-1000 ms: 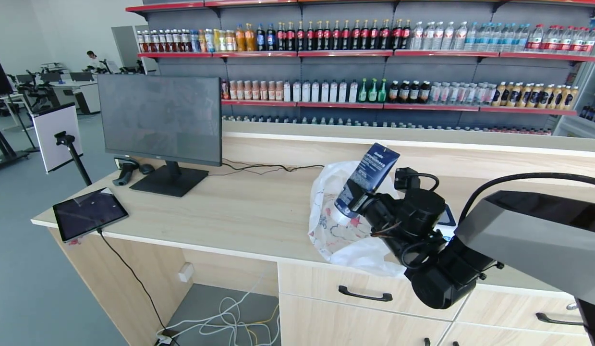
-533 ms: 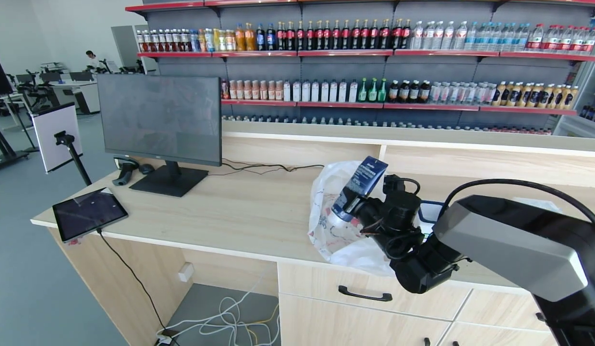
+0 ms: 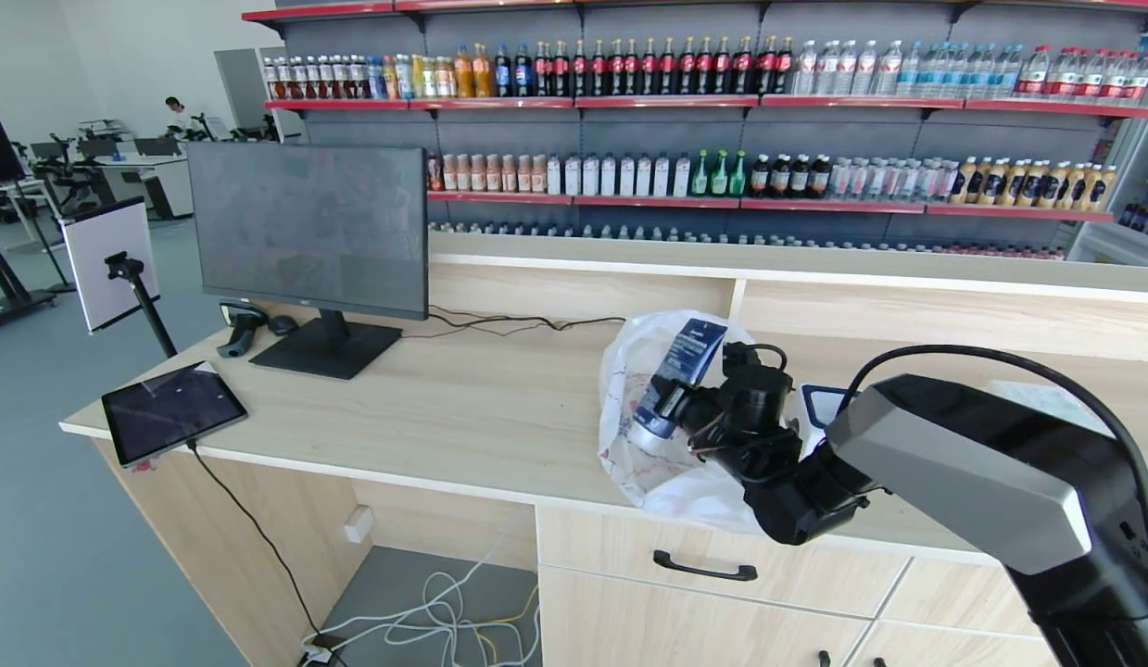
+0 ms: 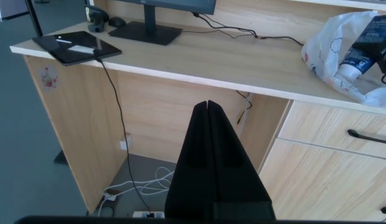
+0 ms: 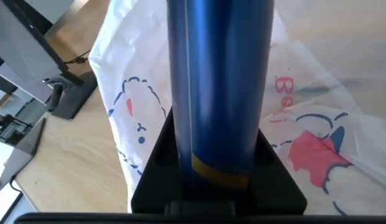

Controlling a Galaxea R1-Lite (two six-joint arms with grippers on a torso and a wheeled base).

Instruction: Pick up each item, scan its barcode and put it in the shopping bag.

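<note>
My right gripper (image 3: 668, 400) is shut on a dark blue tube with a white cap (image 3: 678, 375), holding it tilted at the mouth of the white printed shopping bag (image 3: 640, 454) on the wooden counter. In the right wrist view the blue tube (image 5: 219, 81) stands between the fingers with the shopping bag (image 5: 143, 124) spread right behind it. My left gripper (image 4: 208, 106) is shut and empty, held low in front of the counter's face, far from the shopping bag (image 4: 330, 50). A handheld barcode scanner (image 3: 241, 331) rests beside the monitor.
A monitor (image 3: 308, 232) stands at the counter's back left, a tablet (image 3: 172, 410) lies at its front left corner with a cable hanging down. A blue-rimmed item (image 3: 822, 404) lies right of the bag. Drawers with black handles (image 3: 703, 566) line the counter front.
My right arm has brought the blue tube down and a little left, from above the bag to its mouth.
</note>
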